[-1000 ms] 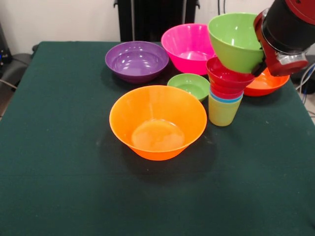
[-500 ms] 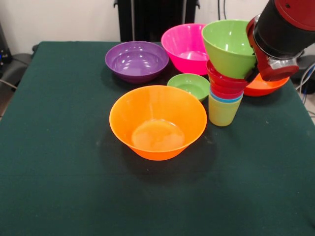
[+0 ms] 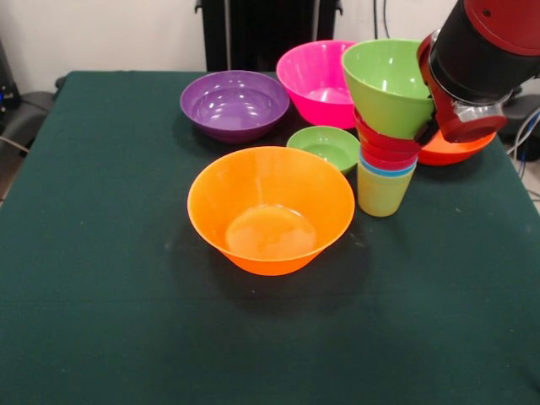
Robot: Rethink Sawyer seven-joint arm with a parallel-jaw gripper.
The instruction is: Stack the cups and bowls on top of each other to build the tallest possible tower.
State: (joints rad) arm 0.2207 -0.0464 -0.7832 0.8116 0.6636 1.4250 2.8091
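Claw (image 3: 436,118) grips lime bowl (image 3: 390,84), tilted atop tower (image 3: 386,169), at 2 o'clock of orange bowl (image 3: 270,209).

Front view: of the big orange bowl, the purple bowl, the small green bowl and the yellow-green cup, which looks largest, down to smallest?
1. Big orange bowl, though it is nearest the camera.
2. Purple bowl.
3. Small green bowl and yellow-green cup: too alike to rank; the bowl is wider, the cup taller.
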